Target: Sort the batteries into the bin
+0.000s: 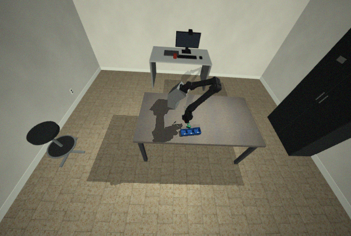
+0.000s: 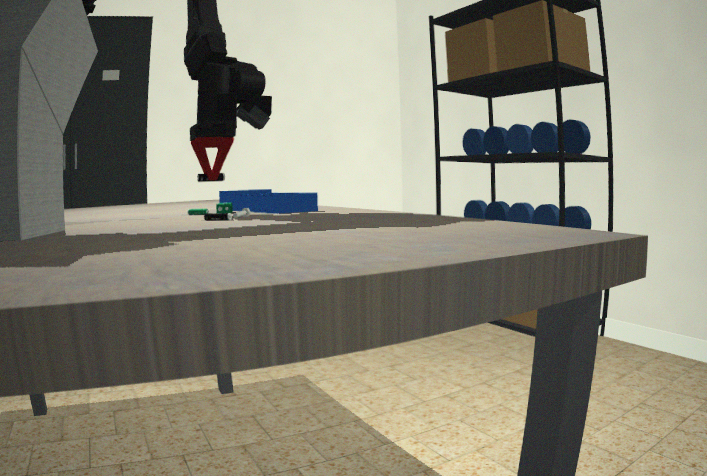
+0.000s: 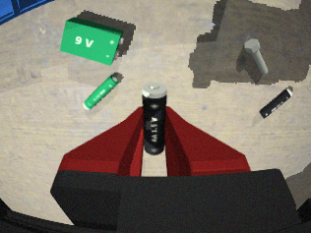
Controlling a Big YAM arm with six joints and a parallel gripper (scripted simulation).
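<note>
My gripper (image 3: 154, 114) (image 2: 211, 178) is shut on a black AA battery (image 3: 154, 132) (image 2: 201, 177) and holds it above the table (image 1: 223, 119). In the wrist view a green 9 V battery (image 3: 89, 43) (image 2: 224, 208) lies at the upper left, with a small green battery (image 3: 100, 92) (image 2: 197, 211) below it; its print is too small to read. A small black battery (image 3: 276, 103) (image 2: 217, 216) lies at the right, its print also unclear. The blue bins (image 1: 190, 131) (image 2: 294, 202) stand in a row near the table's front edge; their letters are not readable.
A grey bolt (image 3: 257, 57) (image 2: 242, 213) lies in the shadow at the upper right of the wrist view, near the small black battery. The arm's grey base block (image 1: 175, 97) (image 2: 40, 128) stands at the back of the table.
</note>
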